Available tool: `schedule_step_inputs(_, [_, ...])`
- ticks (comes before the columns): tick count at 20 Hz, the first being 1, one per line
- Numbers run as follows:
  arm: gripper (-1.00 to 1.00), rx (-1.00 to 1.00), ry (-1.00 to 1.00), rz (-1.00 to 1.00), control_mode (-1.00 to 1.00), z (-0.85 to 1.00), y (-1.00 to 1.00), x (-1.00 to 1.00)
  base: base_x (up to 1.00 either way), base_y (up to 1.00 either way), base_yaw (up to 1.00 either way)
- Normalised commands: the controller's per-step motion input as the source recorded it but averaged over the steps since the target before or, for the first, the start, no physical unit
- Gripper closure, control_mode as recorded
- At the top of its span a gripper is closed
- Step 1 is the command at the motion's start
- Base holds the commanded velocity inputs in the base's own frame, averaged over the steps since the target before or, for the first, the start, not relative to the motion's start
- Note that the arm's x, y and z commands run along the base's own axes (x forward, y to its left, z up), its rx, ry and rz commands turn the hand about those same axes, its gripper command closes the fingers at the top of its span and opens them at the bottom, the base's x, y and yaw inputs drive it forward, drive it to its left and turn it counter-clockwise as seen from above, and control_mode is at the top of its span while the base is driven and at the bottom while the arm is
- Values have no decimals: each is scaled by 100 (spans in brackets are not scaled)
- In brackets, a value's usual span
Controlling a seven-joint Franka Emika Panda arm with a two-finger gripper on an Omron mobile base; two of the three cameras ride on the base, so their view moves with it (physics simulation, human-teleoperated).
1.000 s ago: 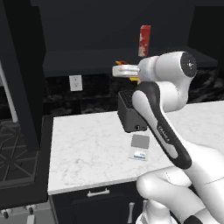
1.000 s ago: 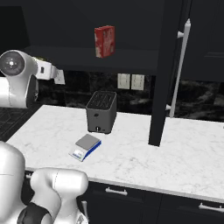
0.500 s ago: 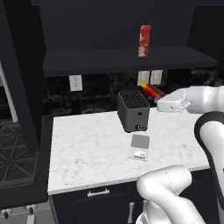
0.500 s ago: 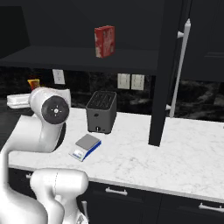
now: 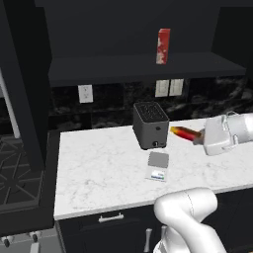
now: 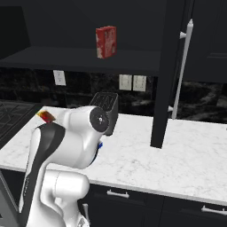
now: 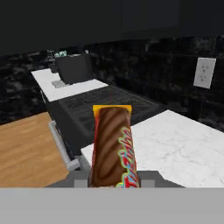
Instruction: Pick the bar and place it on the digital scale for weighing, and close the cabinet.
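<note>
We have the bar (image 5: 184,132) clenched in our jaws above the surface (image 5: 99,163); digital scale (image 5: 157,165) bare, cabinet (image 6: 170,71) open.

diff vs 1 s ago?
The arm swung the gripper from up by the shelf down and to the right of the toaster, above the counter. It stays shut on the bar. Digital scale, toaster and red box unmoved.

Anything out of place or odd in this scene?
Only the cabinet door: it stands swung open, edge-on over the counter, exposing the shelf with the red-and-white box. The bar is held in the pincer above the counter, not on the digital scale.
</note>
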Motion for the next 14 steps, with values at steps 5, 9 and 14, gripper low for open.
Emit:
schedule_step_inputs(5, [100, -22, 0, 26, -100, -98, 0, 20, 0, 0, 0])
schedule_step_inputs(9, [100, -2, -1, 24, -100, -83, -18, 52, 0, 0, 0])
schedule_step_inputs(14, [100, -1, 0, 10, -100, -54, -11, 65, 0, 0, 0])
